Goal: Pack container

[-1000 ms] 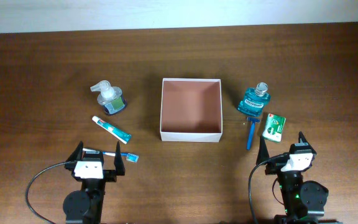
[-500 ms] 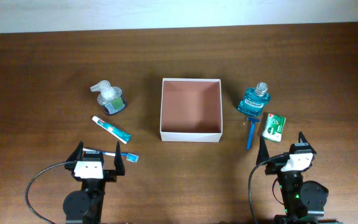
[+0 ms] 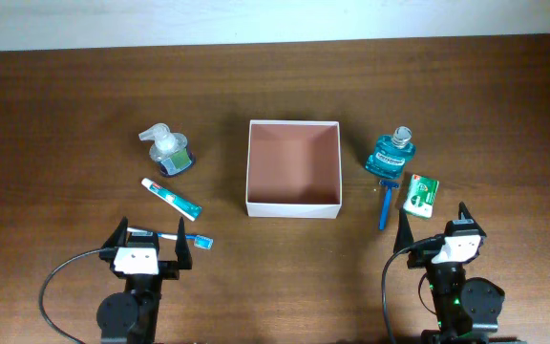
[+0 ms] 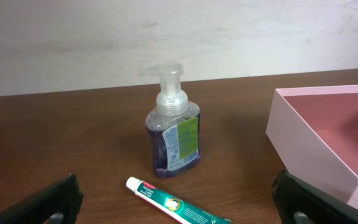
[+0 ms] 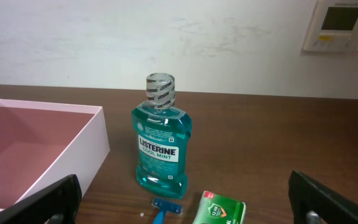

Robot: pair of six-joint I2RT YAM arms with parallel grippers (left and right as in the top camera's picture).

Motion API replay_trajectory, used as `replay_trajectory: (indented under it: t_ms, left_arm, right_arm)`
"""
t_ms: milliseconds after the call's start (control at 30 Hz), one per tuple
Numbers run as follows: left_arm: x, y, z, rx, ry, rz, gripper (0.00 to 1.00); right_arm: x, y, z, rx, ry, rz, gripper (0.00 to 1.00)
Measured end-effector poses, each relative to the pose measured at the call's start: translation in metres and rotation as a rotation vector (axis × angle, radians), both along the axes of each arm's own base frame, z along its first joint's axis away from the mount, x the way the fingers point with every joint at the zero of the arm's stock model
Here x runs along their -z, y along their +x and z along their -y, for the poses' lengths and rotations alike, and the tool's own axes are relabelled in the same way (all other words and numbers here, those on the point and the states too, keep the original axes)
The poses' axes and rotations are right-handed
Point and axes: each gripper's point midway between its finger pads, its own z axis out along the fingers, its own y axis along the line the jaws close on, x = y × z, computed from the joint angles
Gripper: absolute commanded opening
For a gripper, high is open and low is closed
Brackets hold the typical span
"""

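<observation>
The container, a square white-walled box with a pinkish-brown inside, sits empty at the table's middle; it also shows in the left wrist view and the right wrist view. Left of it are a soap pump bottle, a toothpaste tube and a toothbrush. Right of it are a blue mouthwash bottle, a blue razor and a green packet. My left gripper and right gripper are open and empty near the front edge.
The toothbrush lies right between my left gripper's fingers in the overhead view. The razor and green packet lie just ahead of my right gripper. A white wall bounds the table's far edge, with a wall panel at the right.
</observation>
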Motion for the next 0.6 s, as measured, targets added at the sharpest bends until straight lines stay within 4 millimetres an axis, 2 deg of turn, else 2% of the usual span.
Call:
replay_trajectory:
  t_ms: [600]
  left_arm:
    - [0.0,0.0,0.0001,0.0,0.0,0.0,0.99]
  right_arm:
    - [0.0002,0.0,0.002,0.011,-0.001,-0.001,0.99]
